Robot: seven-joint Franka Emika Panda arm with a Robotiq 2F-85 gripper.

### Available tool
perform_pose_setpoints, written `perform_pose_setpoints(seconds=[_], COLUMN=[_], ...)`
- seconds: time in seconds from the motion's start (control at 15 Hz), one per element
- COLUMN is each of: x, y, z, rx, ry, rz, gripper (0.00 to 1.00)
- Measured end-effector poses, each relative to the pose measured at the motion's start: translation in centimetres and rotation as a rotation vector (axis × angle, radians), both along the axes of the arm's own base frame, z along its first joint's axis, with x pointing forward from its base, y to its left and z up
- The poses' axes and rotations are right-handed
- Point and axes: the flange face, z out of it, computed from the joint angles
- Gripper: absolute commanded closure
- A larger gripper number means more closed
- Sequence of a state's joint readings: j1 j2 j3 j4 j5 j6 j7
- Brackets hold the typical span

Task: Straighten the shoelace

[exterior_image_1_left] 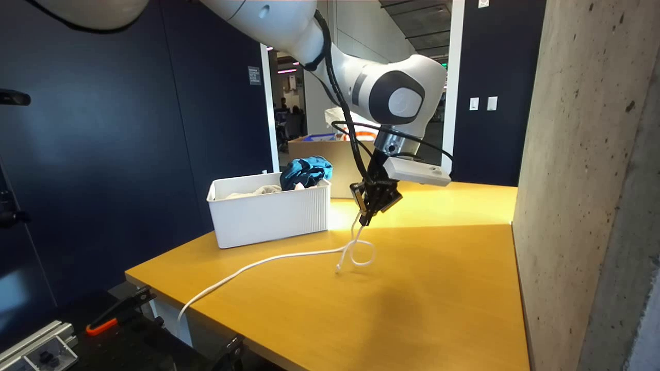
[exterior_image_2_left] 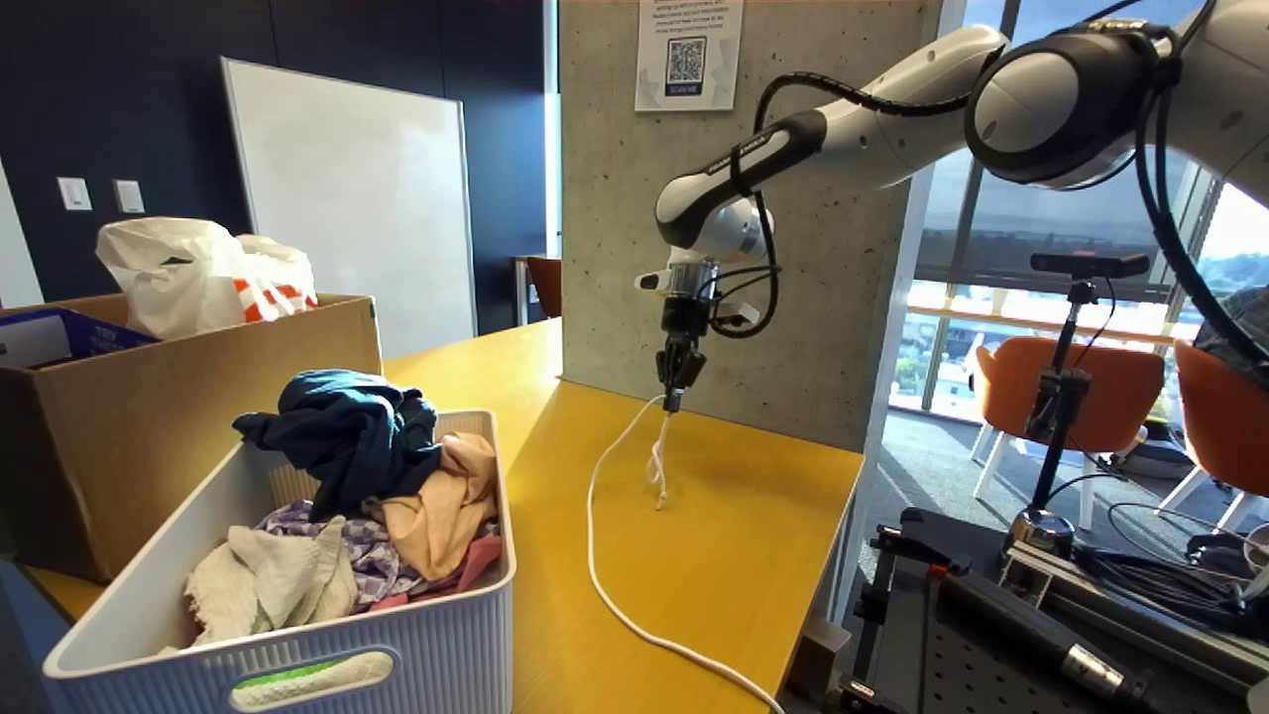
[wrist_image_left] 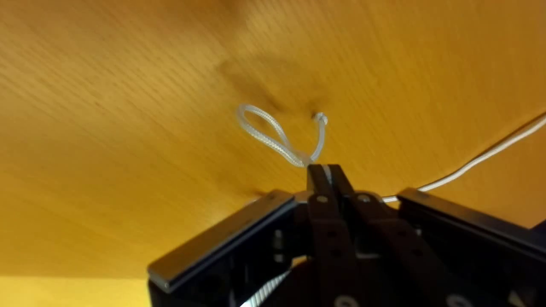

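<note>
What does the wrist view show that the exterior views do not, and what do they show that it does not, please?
Only the wrist view: clear wood grain on the table, the woven texture of the shoelace, and a bit of it visible between the closed fingertips.

Only the exterior views: the robot arm, the cardboard box, the concrete wall, and the cloths heaped in the white bin.

Shared: the gripper over the table, with a short loop and a free end of shoelace below it.

Braided shoelace (wrist_image_left: 273, 144), smooth wood-grained table (wrist_image_left: 128, 106), ribbed plastic bin (exterior_image_2_left: 446, 640), pitted concrete wall (exterior_image_1_left: 572, 170), matt cardboard box (exterior_image_2_left: 159, 436)
</note>
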State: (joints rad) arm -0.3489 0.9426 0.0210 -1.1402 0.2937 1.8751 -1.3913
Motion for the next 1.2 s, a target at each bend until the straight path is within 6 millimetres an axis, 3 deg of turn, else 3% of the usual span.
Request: perform_pose_setpoints(seconds=[0.6,0.67,0.87,1.2], x=[-0.9,-0.8,-0.1,1.6], y=[-2.7,-3.1,-3.4,-1.8], z=[-2.9,-3.3,-3.7,-3.4], rx=[0.034,0.017,-0.052,-0.215], ry=[0.288,0.303,0.323,0.311], rz=[-0.287,-0.337,-0.431,-0.559], gripper=[0.99,0.71,0.57,0.20])
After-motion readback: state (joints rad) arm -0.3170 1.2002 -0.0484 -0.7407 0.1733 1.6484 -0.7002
